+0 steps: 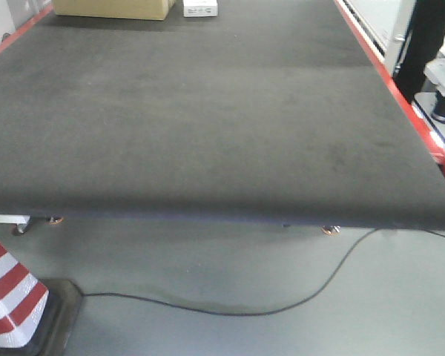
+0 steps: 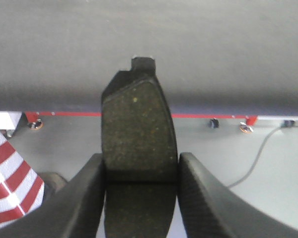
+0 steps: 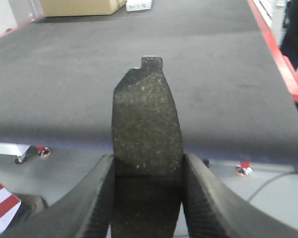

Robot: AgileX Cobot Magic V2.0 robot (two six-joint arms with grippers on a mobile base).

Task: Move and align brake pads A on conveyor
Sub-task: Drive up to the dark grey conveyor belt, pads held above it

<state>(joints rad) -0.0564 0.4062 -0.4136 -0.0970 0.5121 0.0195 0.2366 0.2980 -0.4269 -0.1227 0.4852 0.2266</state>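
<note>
Each wrist view shows one brake pad held lengthwise between black fingers. My left gripper is shut on a speckled grey pad with a centre groove; its far tab reaches up in front of the conveyor's near edge, over the floor. My right gripper is shut on a like pad, its tip in front of the belt. In the front view the dark grey conveyor lies bare, with a red strip along its right edge; no gripper or pad shows there.
A cardboard box and a small white box sit at the belt's far end. A red-and-white striped cone stands on the floor at lower left. A black cable runs across the grey floor. A dark upright post stands at right.
</note>
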